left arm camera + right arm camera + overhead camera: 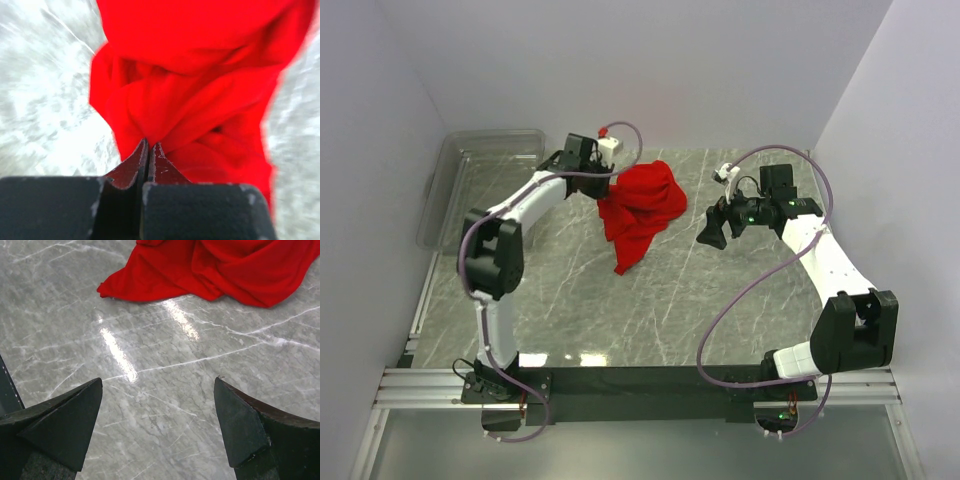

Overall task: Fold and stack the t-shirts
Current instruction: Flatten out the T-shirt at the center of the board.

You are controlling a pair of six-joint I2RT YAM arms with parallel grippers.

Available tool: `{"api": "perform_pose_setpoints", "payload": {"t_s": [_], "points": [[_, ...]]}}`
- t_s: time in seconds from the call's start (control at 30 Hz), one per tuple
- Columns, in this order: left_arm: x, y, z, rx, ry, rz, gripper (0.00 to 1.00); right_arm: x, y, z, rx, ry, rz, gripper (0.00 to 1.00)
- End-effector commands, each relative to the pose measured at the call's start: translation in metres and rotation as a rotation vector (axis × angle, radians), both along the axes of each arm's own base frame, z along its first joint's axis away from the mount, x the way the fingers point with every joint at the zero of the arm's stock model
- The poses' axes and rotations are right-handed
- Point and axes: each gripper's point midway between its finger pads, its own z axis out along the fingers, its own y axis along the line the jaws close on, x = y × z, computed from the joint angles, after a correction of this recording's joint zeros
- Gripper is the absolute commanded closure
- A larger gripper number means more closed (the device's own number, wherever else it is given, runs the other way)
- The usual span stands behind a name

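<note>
**A:** How far has the robot got with the folding?

**B:** Hardly anywhere, by the look of it; the red t-shirt [642, 205] is a crumpled bunch toward the back middle of the marbled grey table [670, 320]; no panel lies flat, no crease shows, and one tail of cloth trails toward the near edge.

**A:** Does either arm have hold of it?

**B:** The left gripper [150, 150] does; its jaws are pressed together with a gather of red fabric pinched at the tips; in the top view the cloth rises to it in a peak, so part of the shirt seems lifted while the rest lies on the table.

**A:** And the other arm?

**B:** The right gripper [159, 385] has its jaws spread wide with nothing between them; it hangs over bare table just to the right of the shirt; its wrist view shows a hem lying flat ahead of it, untouched.

**A:** Is there any stack yet?

**B:** None that shows; only the one shirt is in view; a clear plastic bin [470, 180] sits at the back left corner, well apart from it.

**A:** So what remains?

**B:** Nearly all of it, one would judge; the shirt must be spread flat, its sleeves and body folded, and the folded piece set down as the base of a stack.
</note>
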Motion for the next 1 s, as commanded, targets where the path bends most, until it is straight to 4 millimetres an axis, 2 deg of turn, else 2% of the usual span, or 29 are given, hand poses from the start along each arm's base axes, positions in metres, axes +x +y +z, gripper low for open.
{"api": "perform_pose_setpoints", "payload": {"t_s": [0.0, 0.07, 0.13, 0.17, 0.23, 0.27, 0.33, 0.37, 0.53, 0.63, 0.8, 0.9, 0.97], "points": [[0.002, -0.002, 0.109, -0.135, -0.222, 0.03, 0.99, 0.01, -0.003, 0.013, -0.006, -0.065, -0.004, 0.02], [-0.006, -0.002, 0.132, -0.171, -0.247, 0.022, 0.99, 0.013, -0.003, 0.014, -0.004, -0.066, -0.012, 0.02], [-0.015, -0.006, 0.141, -0.22, -0.233, 0.026, 0.99, 0.019, -0.003, 0.014, 0.001, -0.06, -0.035, 0.03], [-0.021, -0.005, 0.153, -0.239, -0.249, 0.023, 0.99, 0.026, -0.004, 0.015, 0.014, -0.053, -0.074, 0.03], [-0.029, -0.005, 0.162, -0.268, -0.251, 0.027, 0.99, 0.035, -0.003, 0.014, 0.04, -0.03, -0.141, 0.04], [-0.035, -0.004, 0.174, -0.285, -0.268, 0.025, 0.99, 0.043, -0.001, 0.019, 0.084, -0.01, -0.195, 0.04], [-0.043, -0.004, 0.18, -0.309, -0.265, 0.026, 0.99, 0.052, 0.006, 0.015, 0.122, 0.042, -0.252, 0.04], [-0.048, -0.003, 0.188, -0.319, -0.276, 0.026, 0.99, 0.056, 0.013, 0.02, 0.165, 0.078, -0.277, 0.04], [-0.067, -0.001, 0.195, -0.361, -0.24, 0.025, 0.99, 0.065, 0.049, 0.014, 0.231, 0.184, -0.282, 0.05], [-0.077, 0.001, 0.211, -0.399, -0.251, 0.035, 0.99, 0.067, 0.074, 0.007, 0.279, 0.258, -0.288, 0.07], [-0.082, 0.009, 0.233, -0.452, -0.266, 0.092, 0.99, 0.062, 0.114, -0.024, 0.395, 0.471, -0.373, 0.11], [-0.079, 0.019, 0.244, -0.474, -0.283, 0.148, 1.0, 0.063, 0.136, -0.032, 0.473, 0.536, -0.396, 0.13], [-0.076, 0.029, 0.25, -0.497, -0.294, 0.189, 1.0, 0.071, 0.148, -0.035, 0.518, 0.559, -0.415, 0.13]]}}
